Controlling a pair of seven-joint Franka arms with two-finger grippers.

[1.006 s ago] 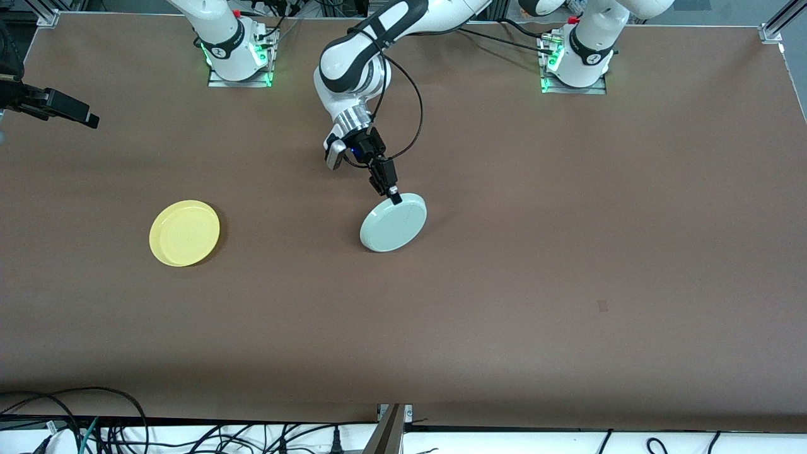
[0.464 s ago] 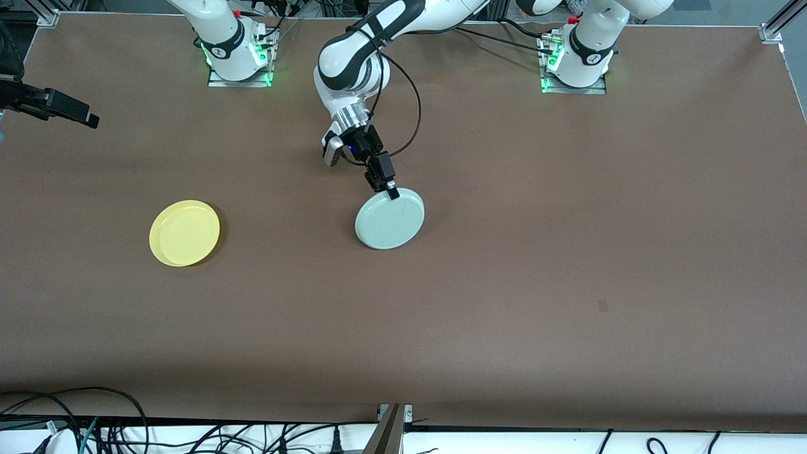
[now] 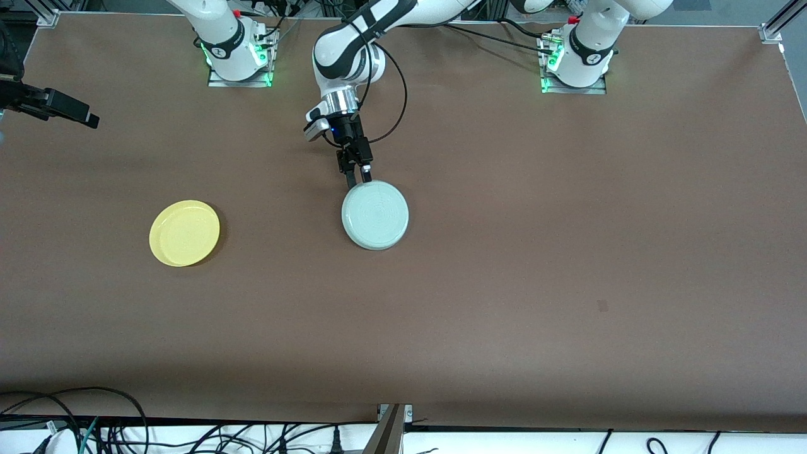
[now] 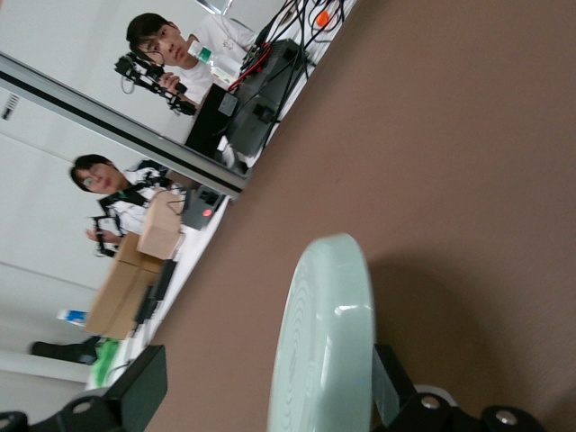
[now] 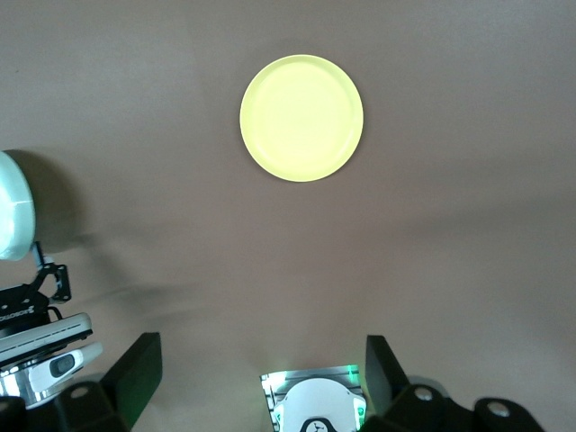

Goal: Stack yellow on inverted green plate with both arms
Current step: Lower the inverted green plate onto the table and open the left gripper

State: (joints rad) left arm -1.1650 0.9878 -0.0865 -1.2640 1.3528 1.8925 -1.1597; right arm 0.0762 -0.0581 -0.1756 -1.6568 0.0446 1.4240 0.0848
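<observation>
The left end effector (image 3: pixel 357 173) sits at the edge of the green plate (image 3: pixel 375 215) that faces the robot bases, its fingers (image 4: pixel 135 391) spread wide on either side of the rim, so nothing is clamped. In the left wrist view the plate passes edge-on between the two fingers and rests against the right-hand one. It is still up off the counter (image 3: pixel 567 265), tilted at the fingers, ringed face up, which I read as the inverted pose the task wants. The step in hand looks like letting go and clearing away: the arm should lift straight up off the rim before it swings aside, since a sideways drag could catch the edge and slide or tip the plate. Once clear, the stacking spot should be left open from above. The right end effector (image 5: pixel 256 378) hangs high over the counter toward the right arm's end, open wide and empty, looking down on the yellow plate (image 3: pixel 185 232), which lies flat and right way up, well apart from the green one and a little nearer the front camera. The right arm waits; its next job, as I judge it, is to take the yellow plate by its shallow rim, where a thin edge gives little purchase, and set it centred on the green one. Both plates are empty.
</observation>
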